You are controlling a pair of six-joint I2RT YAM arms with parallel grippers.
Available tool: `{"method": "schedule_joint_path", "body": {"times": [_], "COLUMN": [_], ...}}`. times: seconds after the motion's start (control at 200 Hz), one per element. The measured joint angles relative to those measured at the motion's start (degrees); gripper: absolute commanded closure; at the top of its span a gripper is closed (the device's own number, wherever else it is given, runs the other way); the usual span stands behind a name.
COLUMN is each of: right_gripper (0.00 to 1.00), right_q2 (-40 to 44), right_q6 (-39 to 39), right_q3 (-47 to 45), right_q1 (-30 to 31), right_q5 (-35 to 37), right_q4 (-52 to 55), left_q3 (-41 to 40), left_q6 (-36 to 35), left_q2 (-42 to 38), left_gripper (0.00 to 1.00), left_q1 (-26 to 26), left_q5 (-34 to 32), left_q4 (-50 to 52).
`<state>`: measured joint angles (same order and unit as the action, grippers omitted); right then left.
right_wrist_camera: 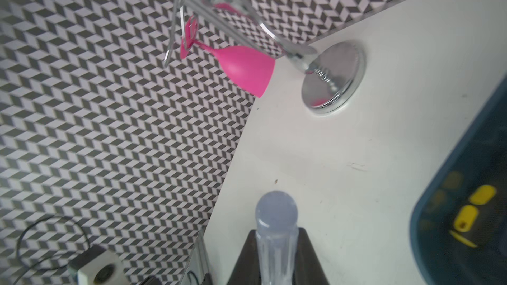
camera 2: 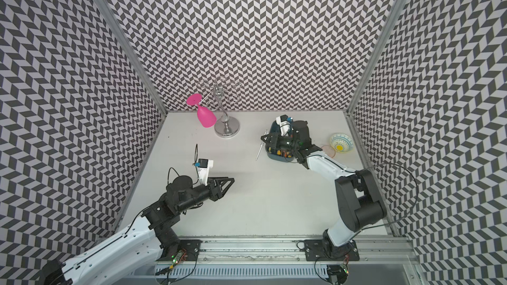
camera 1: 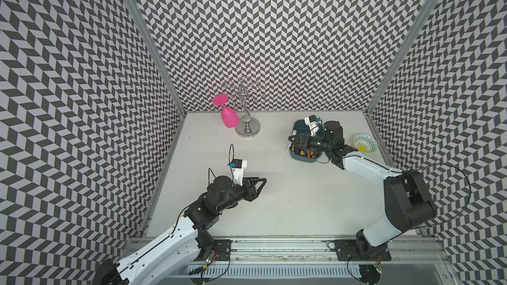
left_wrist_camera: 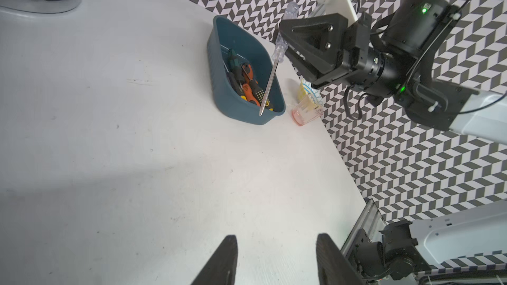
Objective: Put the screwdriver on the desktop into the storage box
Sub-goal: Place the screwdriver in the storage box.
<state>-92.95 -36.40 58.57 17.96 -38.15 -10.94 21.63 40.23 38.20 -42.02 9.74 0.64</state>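
**Screwdriver pinched beside the box rim, not yet inside**

The screwdriver [left_wrist_camera: 275, 60], with a clear handle and a thin steel shaft, hangs tilted in the air, handle up and tip down. The right gripper [left_wrist_camera: 284, 39] is clamped on the handle. In the right wrist view the rounded handle end [right_wrist_camera: 275, 215] sticks out past the dark fingers. In both top views the shaft [camera 1: 286, 152] runs just outside the storage box [camera 1: 304, 159], along the wall that faces the left arm, with its tip over bare desktop [camera 1: 301, 201] rather than over the opening. How high the tip sits above the surface cannot be told.

The storage box is a teal tub with rounded corners and already holds other screwdrivers [left_wrist_camera: 251, 86] with orange, black and yellow handles. The right arm's wrist lies across most of its opening.

On the box's far side a small clear pinkish cup [left_wrist_camera: 306, 109] lies close to the patterned bowl [camera 1: 365, 143], which sits just beside the right-hand wall.

Towards the back corner, the chrome stand [camera 1: 247, 130] and its hanging pink goblet [camera 1: 229, 117] are well apart from the box, with bare surface between.

The left gripper [camera 1: 264, 180] hovers over the open middle of the desktop, fingers [left_wrist_camera: 225, 259] spread with nothing between them, and a wide bare stretch separates it from the box and the front rail [camera 1: 274, 245]
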Motion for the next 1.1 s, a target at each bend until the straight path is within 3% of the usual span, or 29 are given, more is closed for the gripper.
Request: {"method": "schedule_joint_path", "body": {"times": [0.395,1.101], "right_gripper": [0.86,0.82], "right_q2": [-8.94,-23.85], "right_q6": [2.10,4.04], "right_q3": [10.01,20.37], "right_q1": [-6.91,-4.70], "right_q5": [10.95,16.37], "right_q4": [7.21,10.97], "left_q3": [-0.46,-0.63], "left_q6": [0.92,1.88], "left_q2": [-1.97,-3.52], "left_gripper": [0.50,0.50], "left_q1": [0.00,0.00], "left_q5": [-1.99,-3.30], "left_q4": [4.31,5.95]}}
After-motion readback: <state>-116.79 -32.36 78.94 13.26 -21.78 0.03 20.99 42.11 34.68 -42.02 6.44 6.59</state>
